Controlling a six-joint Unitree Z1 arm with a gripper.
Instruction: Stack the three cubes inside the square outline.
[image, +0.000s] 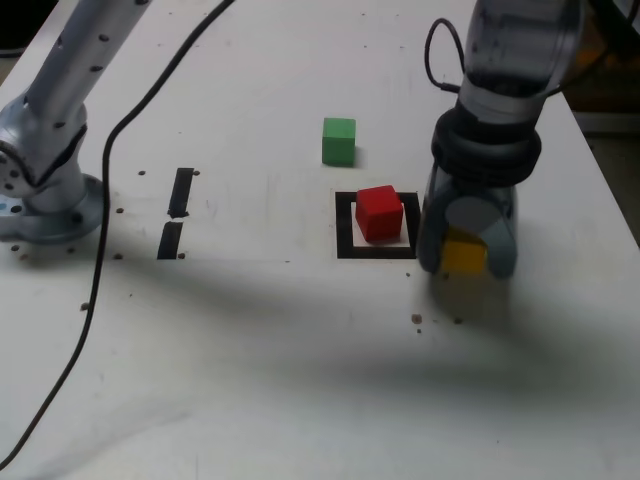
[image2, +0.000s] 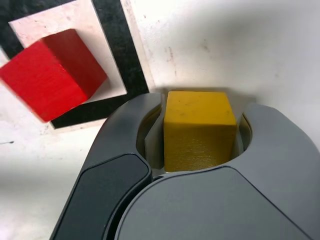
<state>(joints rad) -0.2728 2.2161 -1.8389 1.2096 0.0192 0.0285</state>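
Tool (image: 465, 252) clenched on matte yellow cube (image2: 199, 129); red cube (image: 379, 212) inside taped square outline (image: 345, 225), green cube (image: 339, 140) apart on desk (image: 300, 350).

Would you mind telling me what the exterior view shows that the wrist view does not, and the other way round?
Only the exterior view shows the green cube, the two short black tape strips, the cable and the arm's base. Only the wrist view shows, close up, the jaws pressed against two opposite sides of the yellow cube. Both show the yellow cube in the gripper, and the red cube inside the square outline on the white table.
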